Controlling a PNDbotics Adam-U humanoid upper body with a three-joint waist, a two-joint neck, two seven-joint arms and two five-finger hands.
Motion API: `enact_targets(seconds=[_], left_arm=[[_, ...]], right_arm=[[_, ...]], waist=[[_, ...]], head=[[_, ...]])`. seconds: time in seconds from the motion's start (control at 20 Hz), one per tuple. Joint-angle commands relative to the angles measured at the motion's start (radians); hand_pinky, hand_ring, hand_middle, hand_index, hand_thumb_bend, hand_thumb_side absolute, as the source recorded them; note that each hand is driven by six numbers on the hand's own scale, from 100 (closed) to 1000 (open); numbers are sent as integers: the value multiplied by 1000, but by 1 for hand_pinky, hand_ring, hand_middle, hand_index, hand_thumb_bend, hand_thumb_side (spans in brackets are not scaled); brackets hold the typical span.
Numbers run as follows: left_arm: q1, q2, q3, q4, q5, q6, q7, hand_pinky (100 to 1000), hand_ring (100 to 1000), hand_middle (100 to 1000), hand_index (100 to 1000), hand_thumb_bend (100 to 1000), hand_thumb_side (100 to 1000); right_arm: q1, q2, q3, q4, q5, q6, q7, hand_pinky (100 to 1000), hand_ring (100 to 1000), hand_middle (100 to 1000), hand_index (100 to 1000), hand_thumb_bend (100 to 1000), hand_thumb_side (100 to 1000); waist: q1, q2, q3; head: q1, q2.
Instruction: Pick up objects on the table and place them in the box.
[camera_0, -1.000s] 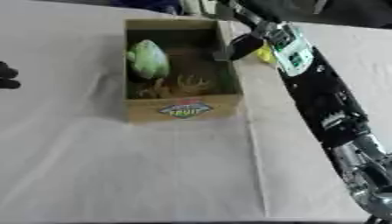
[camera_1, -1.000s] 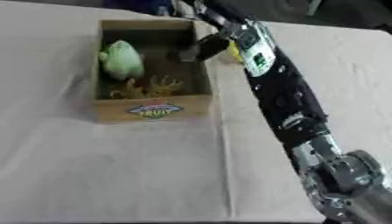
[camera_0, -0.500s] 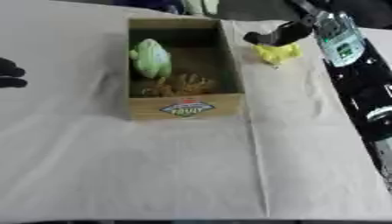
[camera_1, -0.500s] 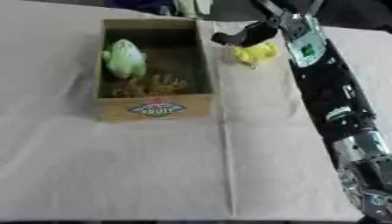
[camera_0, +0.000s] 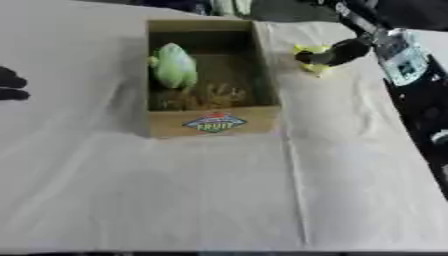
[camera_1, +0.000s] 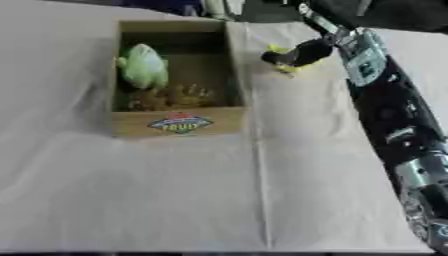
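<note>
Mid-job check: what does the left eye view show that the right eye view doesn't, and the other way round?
Only the left eye view shows the left hand, idle at the left edge. Only the right eye view shows the right arm's silver lower joints near the lower right corner. Both show the cardboard box holding a green item and a brownish item, and the right hand at a yellow object on the table, right of the box.

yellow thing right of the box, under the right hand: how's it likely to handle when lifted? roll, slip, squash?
Hedged: the yellow object looks small and lumpy rather than round, so it probably won't roll far on the cloth-covered table. It seems light for the right robot hand, whose fingers partly cover it. Being small, it might shift or slip during closing. Stiffness can't be told.
</note>
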Motion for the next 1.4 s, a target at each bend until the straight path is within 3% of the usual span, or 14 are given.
enact_targets(seconds=[0.05, 0.6, 0.9, 1.4], left_arm=[[-8, 17, 4, -19, -3, -2, -2, 709, 714, 641, 813, 100, 410], [-7, 17, 1, -23, -7, -5, -5, 710, 715, 641, 813, 100, 404], [-7, 17, 2, -23, -9, -5, -5, 710, 716, 641, 813, 100, 406], [-9, 17, 0, -23, -11, -4, -6, 710, 716, 640, 813, 100, 406]], right_arm=[[-11, -49, -15, 59, 42, -55, 19, 936, 1000, 928, 939, 513, 423], [-6, -69, -26, 194, 134, -55, -103, 937, 1000, 915, 930, 460, 462], [-2, -80, -39, 254, 203, -51, -232, 921, 1000, 891, 913, 404, 438], [-11, -66, -38, 277, 267, 50, -437, 900, 991, 877, 899, 339, 366]], waist=[[7, -12, 3], [11, -7, 15], [10, -5, 19], [8, -2, 24]], head=[[-9, -13], [-15, -21], [-18, -22], [-28, -22]])
